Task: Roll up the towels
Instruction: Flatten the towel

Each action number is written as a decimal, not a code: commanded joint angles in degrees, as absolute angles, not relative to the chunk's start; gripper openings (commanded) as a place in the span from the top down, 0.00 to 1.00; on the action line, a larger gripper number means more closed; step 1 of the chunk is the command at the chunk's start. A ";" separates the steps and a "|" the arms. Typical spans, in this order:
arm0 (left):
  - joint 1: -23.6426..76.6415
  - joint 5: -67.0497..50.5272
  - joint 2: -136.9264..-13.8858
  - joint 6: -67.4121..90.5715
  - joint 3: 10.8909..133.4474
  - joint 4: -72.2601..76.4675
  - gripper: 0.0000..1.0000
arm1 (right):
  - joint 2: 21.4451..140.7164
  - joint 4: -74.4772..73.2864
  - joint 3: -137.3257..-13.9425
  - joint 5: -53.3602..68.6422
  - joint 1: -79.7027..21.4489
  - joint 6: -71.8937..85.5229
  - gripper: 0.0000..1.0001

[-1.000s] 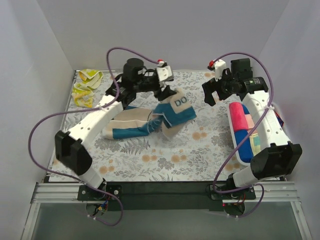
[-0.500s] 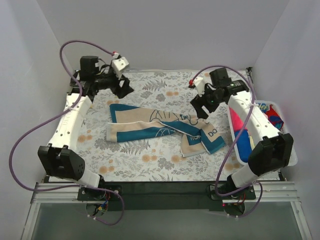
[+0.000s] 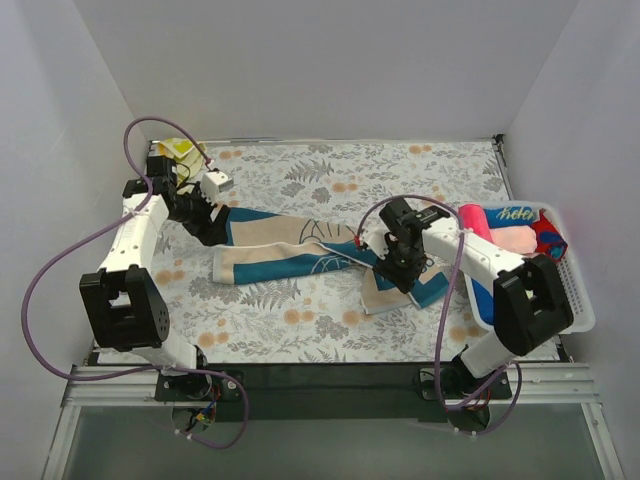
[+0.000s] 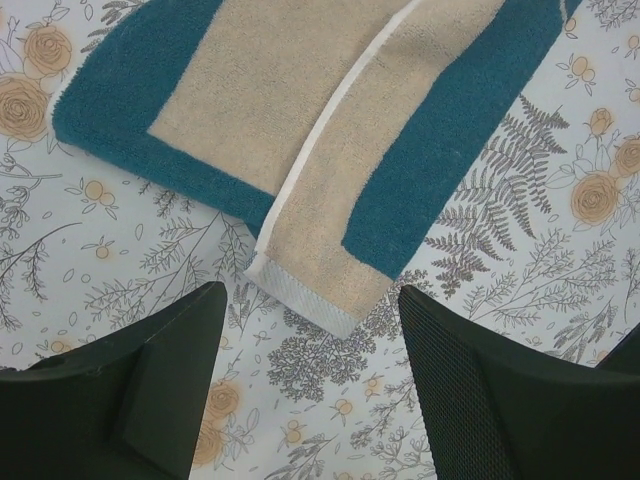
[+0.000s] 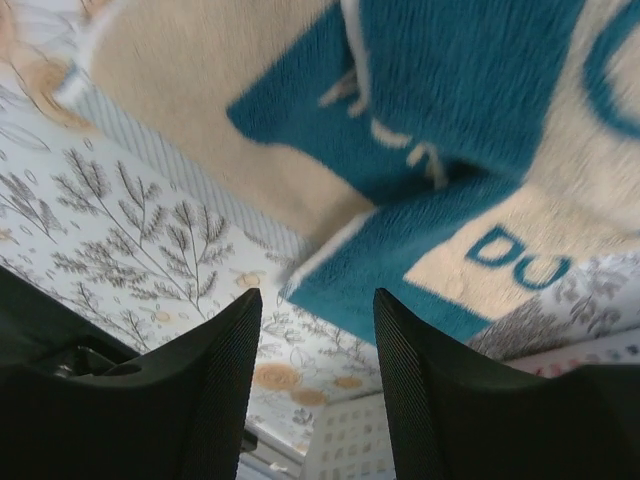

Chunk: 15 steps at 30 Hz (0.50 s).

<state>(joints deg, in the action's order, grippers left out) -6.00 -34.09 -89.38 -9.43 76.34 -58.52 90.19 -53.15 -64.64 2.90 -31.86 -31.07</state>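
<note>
A tan-and-blue cartoon-print towel (image 3: 300,255) lies spread lengthwise on the floral cover, creased and partly folded at its right end. My left gripper (image 3: 207,228) hovers at its left end. In the left wrist view that gripper (image 4: 310,295) is open, and the towel's (image 4: 330,130) white-hemmed corner lies just ahead of the gap. My right gripper (image 3: 402,272) hovers over the right end. In the right wrist view it (image 5: 317,297) is open with nothing between the fingers, and the towel's (image 5: 440,120) blue edge lies just beyond the tips.
A white slotted basket (image 3: 575,300) at the right edge holds rolled towels, among them a pink one (image 3: 478,218). A yellow patterned towel (image 3: 180,150) lies crumpled at the back left corner. White walls close in the table on three sides.
The left gripper let go of the lifted towel, which now lies spread out, and swung to its left end. The right arm came down over the right end, its jaws narrowing.
</note>
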 commanded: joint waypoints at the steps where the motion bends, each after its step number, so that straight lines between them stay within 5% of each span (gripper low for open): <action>1: -6.15 -32.52 -87.80 -10.81 76.11 -59.16 0.35 | 84.12 -51.24 -59.35 -2.89 -31.46 -29.53 0.53; 15: -6.24 -31.55 -90.88 -9.14 78.66 -58.71 0.34 | 80.94 -45.79 -49.04 -2.72 -30.15 -27.51 0.58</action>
